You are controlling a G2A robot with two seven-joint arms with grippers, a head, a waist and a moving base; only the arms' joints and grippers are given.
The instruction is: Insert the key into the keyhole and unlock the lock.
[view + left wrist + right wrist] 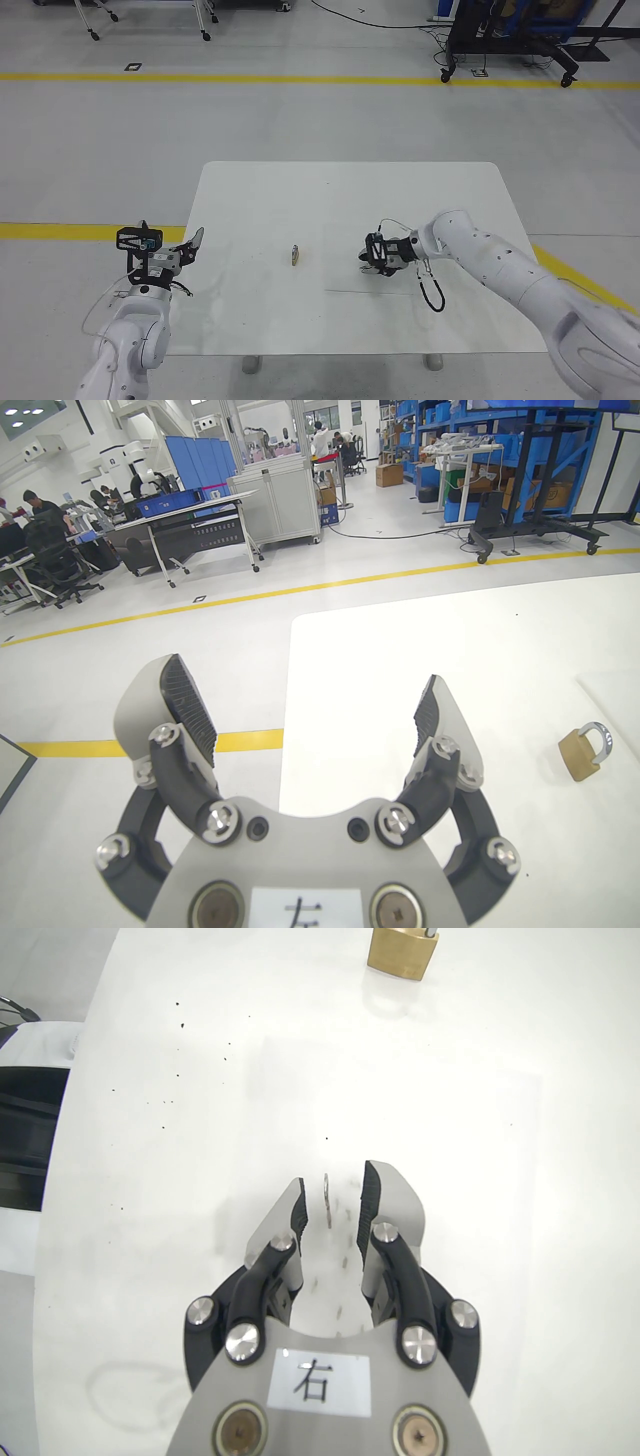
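Two grippers are recorded at one white surface, with a brass padlock set near the middle of it, between them. The right gripper is held low over the surface, to the right of the padlock and near it but apart. In the right wrist view the right gripper is seen partly open, with the jaws parted by a narrow gap. In that gap a thin metal key is seen edge-on, closer to one ribbed pad than to the other. A sliver of surface shows on each side of the key, so no contact with either pad is made out. How the key is supported cannot be told. The padlock is noted ahead of the fingertips, its brass body facing the camera and a silver shackle at its far end. Small dark specks are scattered on the surface to one side. The left gripper is placed at the left edge of the surface, well apart from the padlock. In the left wrist view the left gripper is seen wide open with nothing between the jaws, one finger over the floor and the other over the surface edge. A yellow floor line passes below it. The padlock is seen there tilted, off to the side.
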